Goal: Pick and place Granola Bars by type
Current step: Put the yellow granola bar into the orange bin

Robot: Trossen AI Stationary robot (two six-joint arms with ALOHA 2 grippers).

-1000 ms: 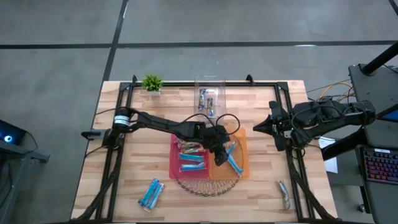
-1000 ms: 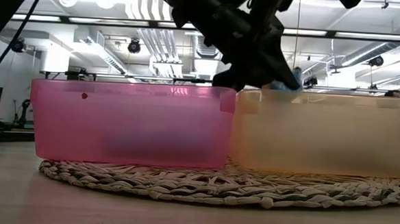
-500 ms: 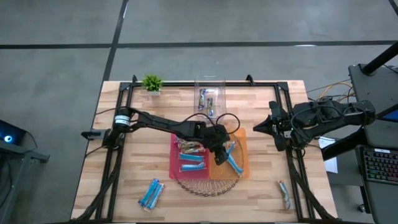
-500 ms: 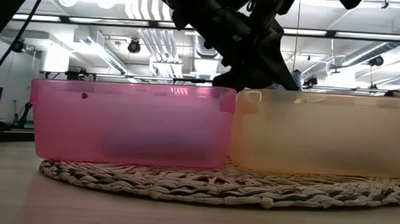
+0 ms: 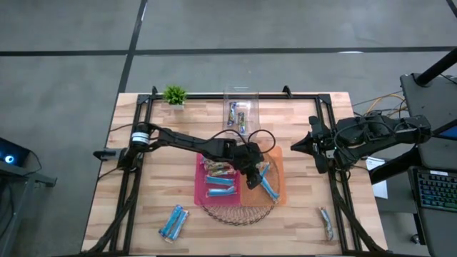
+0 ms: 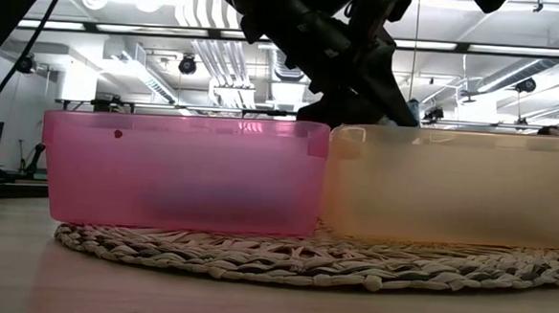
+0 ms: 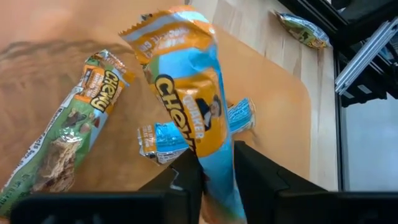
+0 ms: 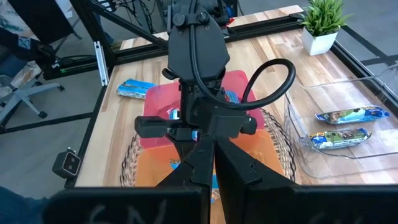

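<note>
My left gripper (image 5: 251,175) reaches down into the orange bin (image 5: 280,163) and is shut on a light blue and orange granola bar (image 7: 186,93). A green-wrapped bar (image 7: 68,137) and a small blue bar (image 7: 165,135) lie on that bin's floor. The pink bin (image 5: 200,182) beside it holds blue and brown bars. Two blue bars (image 5: 173,221) lie on the table near its front left, and one bar (image 5: 326,223) at front right. My right gripper (image 5: 294,147) waits shut at the table's right side. My left gripper pinches the blue and orange bar between its two fingers (image 7: 186,177), at the bar's near end (image 7: 214,158). It comes from above, slanting down into the orange bin. The bar sticks out forward past the fingertips, over the bin's floor; whether its far end (image 7: 165,28) touches anything, I cannot tell.
A clear container (image 5: 240,111) with several bars stands at the far edge, next to a small green plant (image 5: 174,94). Both bins sit on a round woven mat (image 6: 303,258). A black frame (image 5: 335,193) runs around the table.
My left gripper has hardly moved in the orange bin with the bar. The bar's blue end, which showed above the bin's rim in the low view, has dropped almost out of sight there.
</note>
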